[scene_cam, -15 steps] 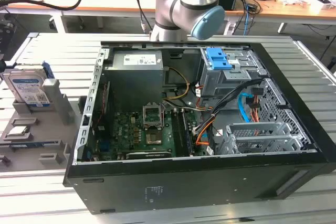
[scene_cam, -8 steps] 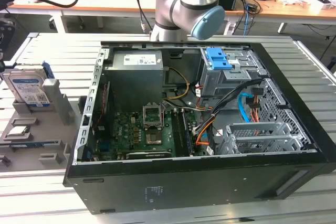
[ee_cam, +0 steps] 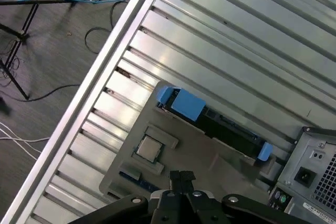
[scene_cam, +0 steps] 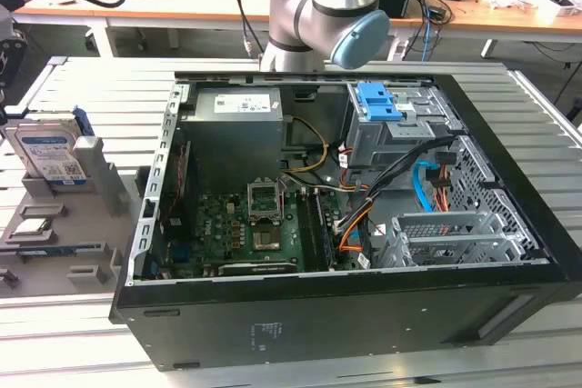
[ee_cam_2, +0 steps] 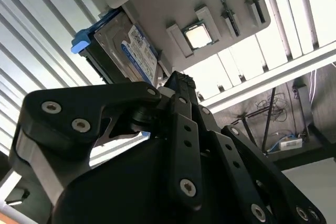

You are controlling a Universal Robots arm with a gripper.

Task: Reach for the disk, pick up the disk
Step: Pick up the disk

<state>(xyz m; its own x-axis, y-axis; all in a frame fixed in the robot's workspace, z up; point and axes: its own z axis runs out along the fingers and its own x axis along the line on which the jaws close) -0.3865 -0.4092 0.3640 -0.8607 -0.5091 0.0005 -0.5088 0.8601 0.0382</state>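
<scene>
The disk [scene_cam: 50, 154] stands on edge in a grey holder [scene_cam: 100, 188] at the exterior view's left, its blue-and-white label facing the camera. In the first wrist view it shows edge-on as a dark strip [ee_cam: 228, 128] between two blue rail ends. In the second wrist view its labelled face [ee_cam_2: 134, 51] and a blue rail lie beyond my gripper [ee_cam_2: 178, 81]. My gripper [ee_cam: 182, 179] hovers over the holder, apart from the disk, with its fingers shut together and nothing between them.
An open black computer case [scene_cam: 346, 315] takes up the middle of the ribbed metal table [scene_cam: 91, 88]; its rear corner [ee_cam: 315, 177] is close to the holder. A processor chip [ee_cam: 149, 148] sits in the holder. Cables lie on the floor [ee_cam: 47, 40] past the table edge.
</scene>
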